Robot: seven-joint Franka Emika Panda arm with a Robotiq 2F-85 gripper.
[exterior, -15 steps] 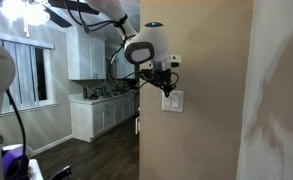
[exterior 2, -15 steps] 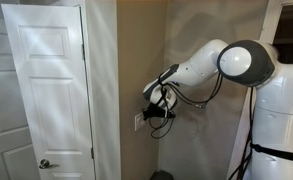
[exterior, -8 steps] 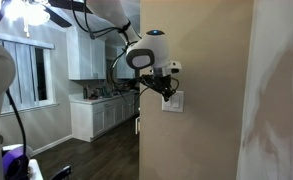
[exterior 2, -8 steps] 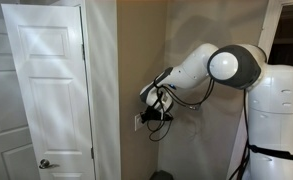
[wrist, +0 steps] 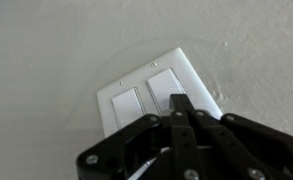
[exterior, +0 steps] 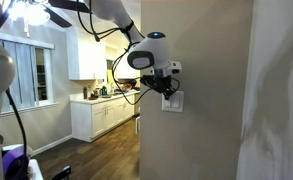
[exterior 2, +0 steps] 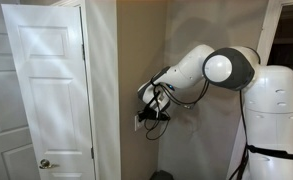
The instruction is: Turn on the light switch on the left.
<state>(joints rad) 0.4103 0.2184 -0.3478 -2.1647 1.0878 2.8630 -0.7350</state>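
Note:
The light switch plate (wrist: 151, 92) is white with two rocker panels, set in a beige wall. In the wrist view the left-hand rocker (wrist: 125, 104) is bare, and my shut gripper (wrist: 181, 103) has its fingertips against the lower edge of the right-hand rocker (wrist: 164, 88). In an exterior view the gripper (exterior: 166, 88) sits at the top of the plate (exterior: 173, 101). In an exterior view the gripper (exterior 2: 146, 115) presses toward the plate (exterior 2: 139, 122) near the wall corner. The jaws hold nothing.
A white panel door (exterior 2: 46, 90) stands beside the switch wall. The wall corner edge (exterior: 139, 90) is just by the gripper, with a kitchen with white cabinets (exterior: 101, 115) beyond. The robot's white base (exterior 2: 276, 120) is close to the wall.
The arm has pushed closer to the wall and the gripper has shifted slightly toward the switch plate; the elbow has swung nearer.

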